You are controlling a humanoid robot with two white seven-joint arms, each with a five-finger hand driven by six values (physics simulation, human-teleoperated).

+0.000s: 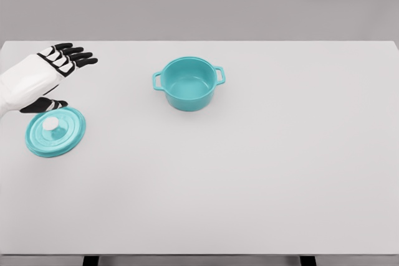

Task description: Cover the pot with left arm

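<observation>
A teal pot [188, 83] with two side handles stands open and empty on the white table [249, 172], a little left of centre toward the back. Its teal lid [55, 131] with a white knob lies flat near the table's left edge. My left hand [61, 76] hovers just behind and above the lid, fingers spread and thumb pointing toward the lid, holding nothing. It does not touch the lid. The right arm is out of view.
The table's front edge runs along the bottom of the view, with dark legs showing beneath it. A plain grey wall lies behind the table.
</observation>
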